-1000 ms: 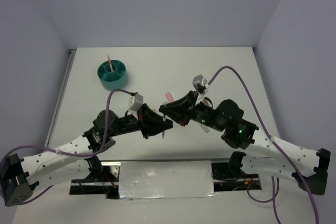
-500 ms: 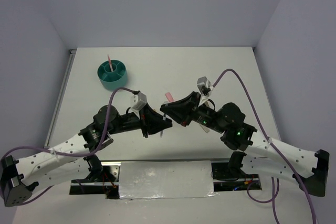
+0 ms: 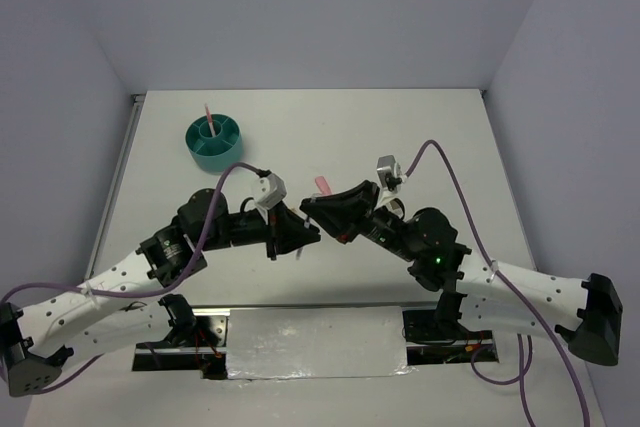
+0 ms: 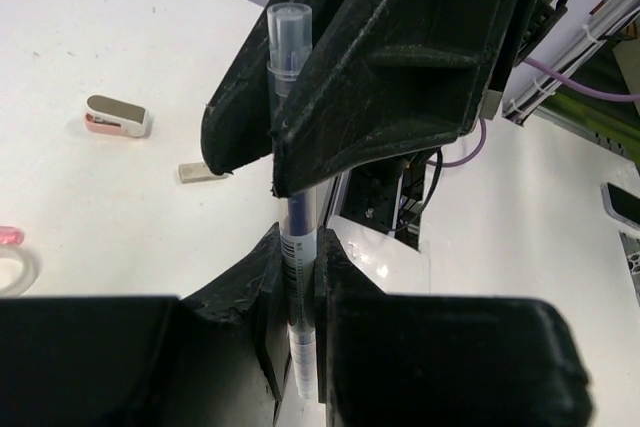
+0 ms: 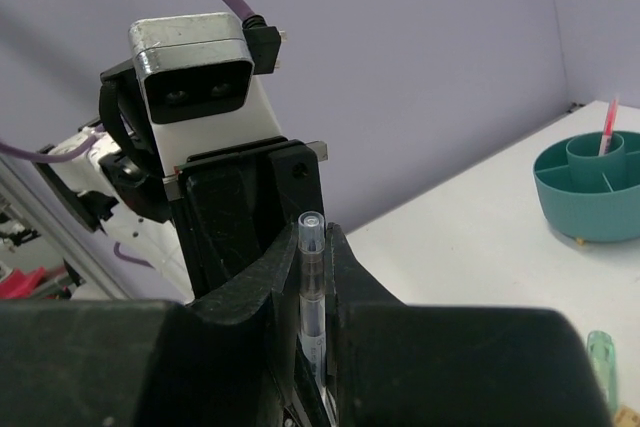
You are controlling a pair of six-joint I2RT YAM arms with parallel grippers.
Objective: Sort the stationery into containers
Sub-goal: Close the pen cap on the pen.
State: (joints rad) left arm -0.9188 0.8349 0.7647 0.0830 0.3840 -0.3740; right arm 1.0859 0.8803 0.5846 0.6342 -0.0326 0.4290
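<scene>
A thin clear pen with a dark core [image 4: 287, 47] stands upright between both grippers above the middle of the table. My left gripper [image 4: 297, 247] is shut on its lower, labelled part. My right gripper [image 5: 315, 247] is closed round its capped upper part [image 5: 312, 277]. In the top view the left gripper [image 3: 300, 232] and the right gripper [image 3: 318, 209] meet tip to tip. The round teal organizer [image 3: 214, 142] stands far left with a pink pen [image 3: 208, 115] in its centre cup; it also shows in the right wrist view [image 5: 590, 187].
On the table under the grippers lie a pink and beige stapler [image 4: 118, 117], a small beige block [image 4: 203, 172] and a white tape ring [image 4: 15, 272]. A mint-green block [image 5: 601, 362] lies at the right wrist view's edge. A pink piece [image 3: 322, 184] lies behind the grippers.
Both arms have shifted their elbows and wrists a little, with the grippers staying together at the same spot. The pen stays between them.
</scene>
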